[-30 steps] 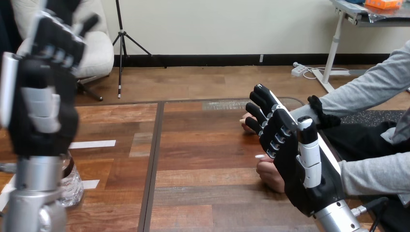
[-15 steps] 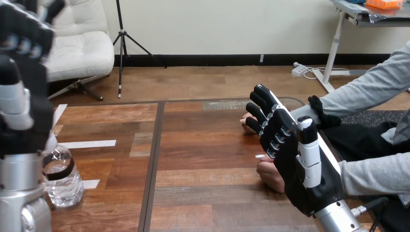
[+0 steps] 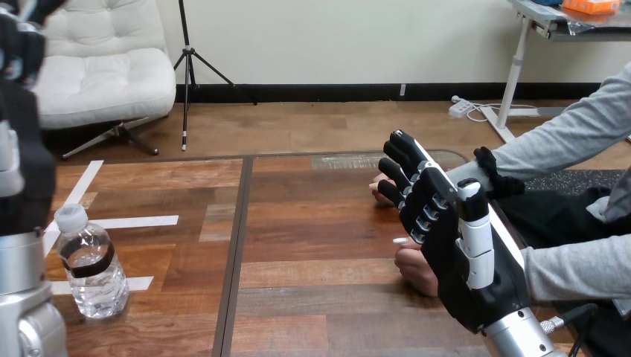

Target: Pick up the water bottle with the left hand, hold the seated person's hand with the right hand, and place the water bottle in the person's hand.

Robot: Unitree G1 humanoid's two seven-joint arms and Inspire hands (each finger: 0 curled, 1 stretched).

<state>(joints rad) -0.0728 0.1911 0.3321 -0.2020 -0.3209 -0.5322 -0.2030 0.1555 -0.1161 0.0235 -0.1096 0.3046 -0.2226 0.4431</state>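
Water bottle (image 3: 91, 262): clear plastic, white cap on, dark band round the middle, upright near the table's (image 3: 312, 245) left edge, toward the front. Person's far hand (image 3: 381, 191) and person's near hand (image 3: 414, 269) rest on the wood by the right edge, both partly hidden.

Over the last second the left hand (image 3: 22, 149) has swung out to the view's left edge, away from in front of the bottle (image 3: 91, 262), so that the bottle, before largely hidden behind the left arm (image 3: 21, 297), now shows whole, cap and all.
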